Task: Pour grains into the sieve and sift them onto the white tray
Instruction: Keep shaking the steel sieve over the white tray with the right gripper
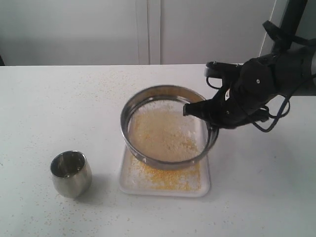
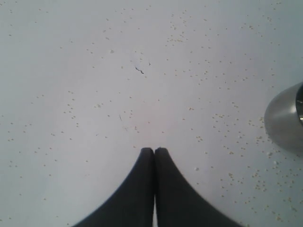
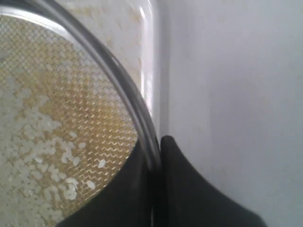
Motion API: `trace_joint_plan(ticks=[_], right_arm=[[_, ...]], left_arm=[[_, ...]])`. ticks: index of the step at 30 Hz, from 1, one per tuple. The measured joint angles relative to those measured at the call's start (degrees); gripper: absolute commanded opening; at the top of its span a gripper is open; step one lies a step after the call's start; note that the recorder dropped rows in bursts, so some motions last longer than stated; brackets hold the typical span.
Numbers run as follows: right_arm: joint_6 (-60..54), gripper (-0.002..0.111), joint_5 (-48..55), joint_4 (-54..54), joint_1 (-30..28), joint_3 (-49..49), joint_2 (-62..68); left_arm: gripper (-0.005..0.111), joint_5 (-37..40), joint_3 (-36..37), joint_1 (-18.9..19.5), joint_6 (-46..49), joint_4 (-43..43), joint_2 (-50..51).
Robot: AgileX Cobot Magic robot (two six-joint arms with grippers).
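Note:
The round steel sieve (image 1: 168, 129) hangs tilted just above the white tray (image 1: 205, 185), its rim pinched by my right gripper (image 1: 210, 121), which is shut on it. Pale whitish grains (image 1: 165, 133) lie on the mesh, and yellow grains (image 1: 165, 177) are heaped on the tray underneath. The right wrist view shows the sieve rim (image 3: 128, 97) between the two black fingers (image 3: 184, 189), the gripper (image 3: 158, 146), white bits on the mesh (image 3: 42, 151) and the tray's rim (image 3: 147, 71) below. My left gripper (image 2: 154, 150) is shut with nothing in it, over the bare tabletop.
A small steel cup (image 1: 71, 173) stands upright on the table to the left of the tray; its side shows in the left wrist view as the cup (image 2: 284, 120). Loose grains (image 2: 227, 118) are scattered over the white tabletop. A grey wall runs behind the table.

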Motion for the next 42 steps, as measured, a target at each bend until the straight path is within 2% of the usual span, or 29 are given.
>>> trace_joint_plan(ticks=[3, 8, 12, 17, 22, 42], right_arm=[[0.9, 0.000, -9.3, 0.2, 0.0, -1.0, 0.8], [0.4, 0.000, 3.4, 1.6, 0.1, -3.3, 0.1], [0.3, 0.000, -4.0, -2.3, 0.4, -2.9, 1.1], [1.5, 0.000, 5.0, 1.8, 0.5, -3.8, -0.6], [1.6, 0.000, 1.6, 1.0, 0.5, -3.6, -0.6], [1.6, 0.000, 1.6, 1.0, 0.5, -3.6, -0.6]], left_arm=[[0.000, 0.0, 0.0, 0.0, 0.0, 0.0, 0.0], [0.000, 0.0, 0.0, 0.0, 0.0, 0.0, 0.0], [0.000, 0.0, 0.0, 0.0, 0.0, 0.0, 0.0], [0.000, 0.0, 0.0, 0.0, 0.0, 0.0, 0.0], [0.000, 0.0, 0.0, 0.0, 0.0, 0.0, 0.0], [0.000, 0.0, 0.0, 0.0, 0.0, 0.0, 0.0]])
